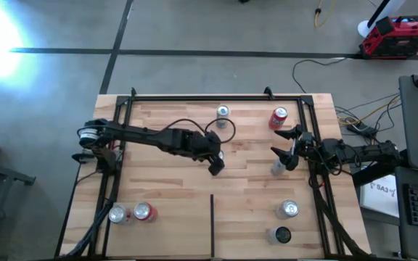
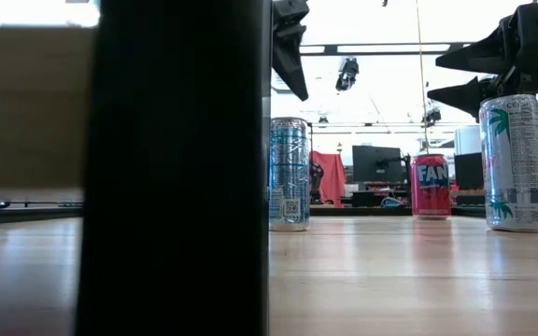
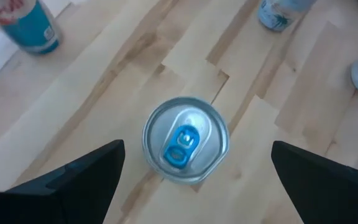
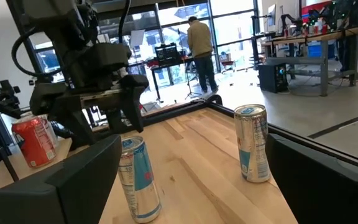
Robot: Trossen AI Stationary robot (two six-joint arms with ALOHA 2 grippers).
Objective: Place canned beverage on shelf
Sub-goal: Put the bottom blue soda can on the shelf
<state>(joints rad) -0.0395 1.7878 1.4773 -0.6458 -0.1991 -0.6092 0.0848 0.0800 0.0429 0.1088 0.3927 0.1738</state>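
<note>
Left hand (image 1: pixel 215 164), fingers spread, hovers directly over an upright can (image 3: pixel 185 139) mid-table (image 1: pixel 173 196), apparently aligned for grasping; right hand (image 1: pixel 285 145) waits open at the right.

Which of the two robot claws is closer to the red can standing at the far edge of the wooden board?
The right. The right gripper, open, sits just beside and below the red can in the high view; the left gripper, open, hangs farther off, over mid-board.

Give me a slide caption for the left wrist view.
Left gripper open, hovering directly above an upright can on the wooden table top.
</note>
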